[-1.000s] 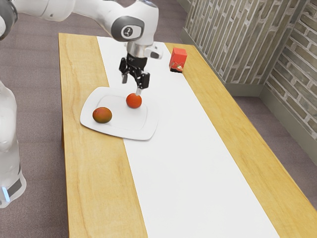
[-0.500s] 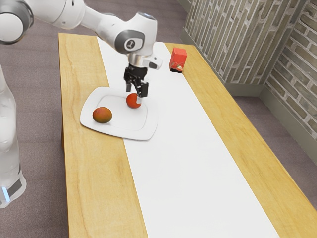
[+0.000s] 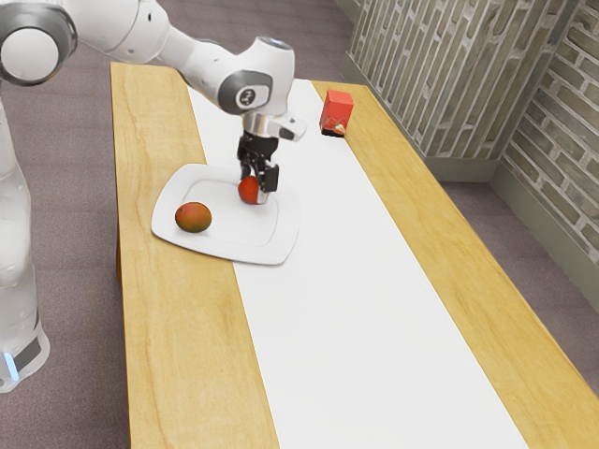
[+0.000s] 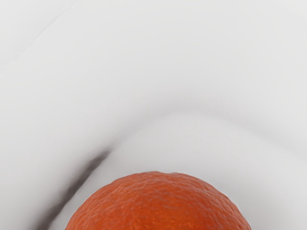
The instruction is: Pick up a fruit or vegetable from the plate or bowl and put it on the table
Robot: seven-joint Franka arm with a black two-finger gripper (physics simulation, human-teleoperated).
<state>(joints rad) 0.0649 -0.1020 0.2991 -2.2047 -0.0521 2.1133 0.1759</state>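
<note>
Over the far part of the white plate (image 3: 213,245), the gripper (image 3: 255,190) is sitting lower than it was a moment ago, and its lower end is now overlapping the orange (image 3: 247,192) in the exterior view. The orange is still resting on the plate, with the mango-like fruit (image 3: 194,217) lying apart from it. The approach is apparently giving way to the grasp, though whether the gripper is standing apart or pressing on the orange cannot be told. Lifting is seemingly waiting on a secure hold; the orange could roll if the grip is landing off-centre. Setting it down on the tabletop (image 3: 180,355) is remaining undone. The arm (image 3: 192,56) is reaching in from the exterior view's left, sloping down to the hand, which is pointing nearly straight down.
</note>
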